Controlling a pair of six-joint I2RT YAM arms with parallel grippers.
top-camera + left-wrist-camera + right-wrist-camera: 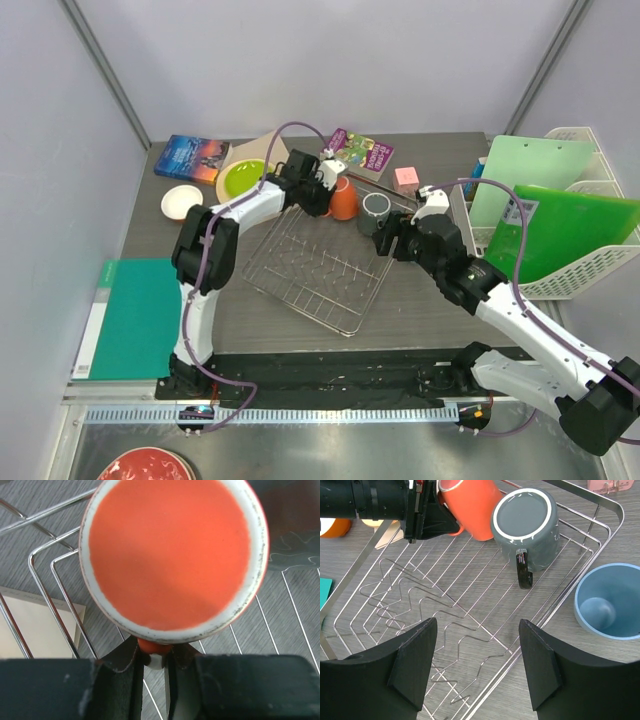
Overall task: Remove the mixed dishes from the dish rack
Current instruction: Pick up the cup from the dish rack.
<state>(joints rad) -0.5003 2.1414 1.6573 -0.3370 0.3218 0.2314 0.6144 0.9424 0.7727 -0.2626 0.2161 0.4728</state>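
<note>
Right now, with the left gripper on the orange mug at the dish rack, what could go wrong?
1. The left gripper pinches the orange mug only by its handle, so the mug may swing or slip.
2. The dark grey mug stands upside down close beside it in the dish rack; a sideways move could knock it.
3. The right gripper hangs open above the rack, so the arms might collide.

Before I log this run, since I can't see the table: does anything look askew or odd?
The wire rack sits skewed on the table. The orange mug is tilted, held by its handle in the left gripper, and its base rim shows dark scuffs. Nothing looks spilled.
</note>
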